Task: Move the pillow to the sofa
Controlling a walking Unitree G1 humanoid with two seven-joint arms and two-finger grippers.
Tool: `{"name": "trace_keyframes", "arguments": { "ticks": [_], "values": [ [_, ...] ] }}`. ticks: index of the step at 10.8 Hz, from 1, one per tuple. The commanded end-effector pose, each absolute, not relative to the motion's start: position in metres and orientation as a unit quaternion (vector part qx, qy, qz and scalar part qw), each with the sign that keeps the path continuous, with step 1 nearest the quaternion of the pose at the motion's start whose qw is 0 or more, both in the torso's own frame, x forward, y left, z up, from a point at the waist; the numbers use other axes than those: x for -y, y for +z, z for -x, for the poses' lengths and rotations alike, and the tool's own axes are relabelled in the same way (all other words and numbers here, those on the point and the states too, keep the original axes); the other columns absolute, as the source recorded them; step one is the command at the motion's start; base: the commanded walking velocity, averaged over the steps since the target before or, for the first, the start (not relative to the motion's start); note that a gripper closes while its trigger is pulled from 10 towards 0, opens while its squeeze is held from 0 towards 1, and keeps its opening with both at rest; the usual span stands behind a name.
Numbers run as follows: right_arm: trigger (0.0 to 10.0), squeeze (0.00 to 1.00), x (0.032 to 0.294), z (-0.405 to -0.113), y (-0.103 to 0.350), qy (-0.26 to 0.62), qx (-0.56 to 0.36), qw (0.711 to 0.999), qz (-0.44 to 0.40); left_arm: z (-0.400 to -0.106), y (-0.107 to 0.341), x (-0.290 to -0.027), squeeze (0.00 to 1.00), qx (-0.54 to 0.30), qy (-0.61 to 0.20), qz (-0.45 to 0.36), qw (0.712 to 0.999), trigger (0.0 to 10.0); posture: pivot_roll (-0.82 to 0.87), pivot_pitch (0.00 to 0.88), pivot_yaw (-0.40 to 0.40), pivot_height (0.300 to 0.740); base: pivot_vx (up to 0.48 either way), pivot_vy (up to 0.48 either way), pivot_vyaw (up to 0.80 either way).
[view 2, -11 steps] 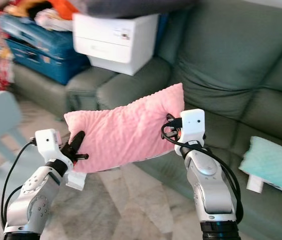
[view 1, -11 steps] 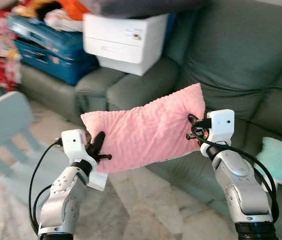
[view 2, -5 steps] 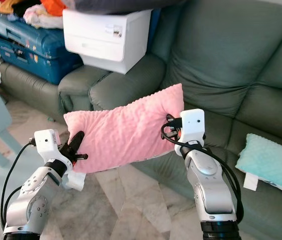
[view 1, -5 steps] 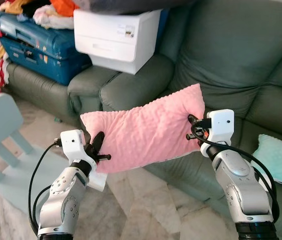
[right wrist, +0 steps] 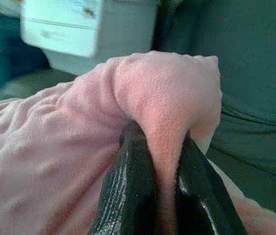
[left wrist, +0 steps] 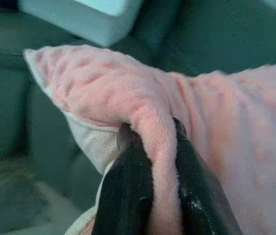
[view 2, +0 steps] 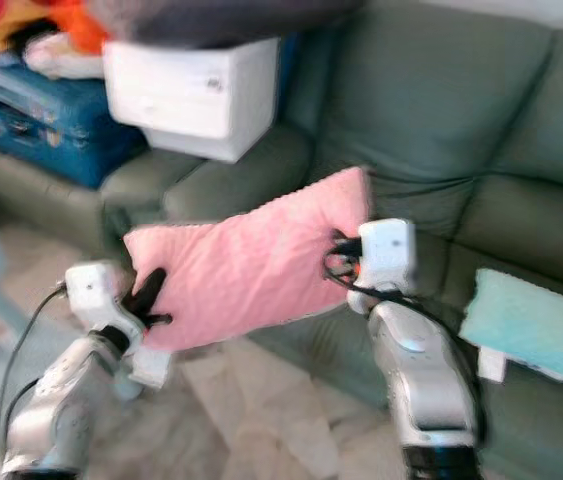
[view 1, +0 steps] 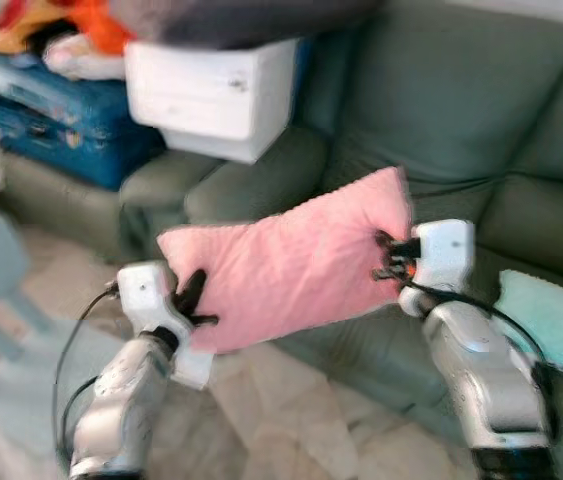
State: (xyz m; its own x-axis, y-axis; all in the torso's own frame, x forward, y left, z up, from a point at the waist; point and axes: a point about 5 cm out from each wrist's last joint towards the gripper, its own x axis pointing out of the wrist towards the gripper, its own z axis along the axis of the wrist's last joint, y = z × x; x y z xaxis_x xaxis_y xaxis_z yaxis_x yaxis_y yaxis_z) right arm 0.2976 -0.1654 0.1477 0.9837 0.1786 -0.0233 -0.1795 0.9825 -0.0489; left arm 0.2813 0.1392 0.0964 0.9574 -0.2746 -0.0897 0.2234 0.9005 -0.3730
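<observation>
Pink fleece is pinched at both ends: the pillow [view 1: 291,265] is carried stretched between the two grippers, in the air before the sofa [view 1: 481,130]. The left gripper [view 1: 193,305] is closed on the corner at about 8 o'clock of the pillow, the right gripper [view 1: 389,258] on the edge at about 3 o'clock. In each wrist view a fold of fabric is seen squeezed tight between the black fingers [left wrist: 128,196], so nearly no gap is left between them. A grip at two opposite ends is likely chosen because the pillow is soft and would sag or swing from one point; held so, it is kept spread and level enough to be laid flat. The right end is held higher, so the pillow is tilted up toward 2 o'clock.

Beyond it, at 12 o'clock, the sofa back is seen, and a white box [view 1: 211,85] sits on the armrest at 11 o'clock. A teal cushion [view 1: 551,325] lies on the seat at 3 o'clock. The pillow is judged not yet over the seat; it hangs just above its front edge.
</observation>
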Motion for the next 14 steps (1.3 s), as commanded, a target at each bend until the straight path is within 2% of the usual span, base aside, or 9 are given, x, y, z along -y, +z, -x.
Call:
{"name": "trace_keyframes", "arguments": {
  "ticks": [1,4,8,9,14],
  "values": [
    [10.0,0.00,0.1552,-0.2988,0.1623,0.106,0.024,0.994,0.019,-0.2804,0.0970,-0.1473,0.00,-0.067,-0.126,0.176,0.974,10.0,-0.19,0.044,-0.019,0.740,0.461,0.000,0.00],
    [10.0,0.00,0.1551,-0.2984,0.1618,0.107,0.021,0.994,0.018,-0.2783,0.0954,-0.1455,0.00,-0.072,-0.131,0.177,0.973,10.0,-0.19,0.047,-0.019,0.740,0.477,0.000,0.00],
    [10.0,0.00,0.1552,-0.2979,0.1621,0.108,0.019,0.994,0.019,-0.2770,0.0938,-0.1420,0.00,-0.077,-0.139,0.179,0.971,10.0,-0.20,0.050,-0.022,0.740,0.463,0.000,-0.78],
    [10.0,0.00,0.1550,-0.2978,0.1624,0.108,0.021,0.994,0.019,-0.2767,0.0936,-0.1417,0.00,-0.078,-0.140,0.179,0.971,10.0,-0.20,0.051,-0.022,0.740,0.454,0.000,0.00],
    [10.0,0.00,0.1538,-0.2982,0.1624,0.108,0.020,0.994,0.020,-0.2754,0.0900,-0.1382,0.00,-0.094,-0.143,0.180,0.969,10.0,-0.19,0.054,-0.023,0.740,0.000,0.000,0.00]
  ]
}}
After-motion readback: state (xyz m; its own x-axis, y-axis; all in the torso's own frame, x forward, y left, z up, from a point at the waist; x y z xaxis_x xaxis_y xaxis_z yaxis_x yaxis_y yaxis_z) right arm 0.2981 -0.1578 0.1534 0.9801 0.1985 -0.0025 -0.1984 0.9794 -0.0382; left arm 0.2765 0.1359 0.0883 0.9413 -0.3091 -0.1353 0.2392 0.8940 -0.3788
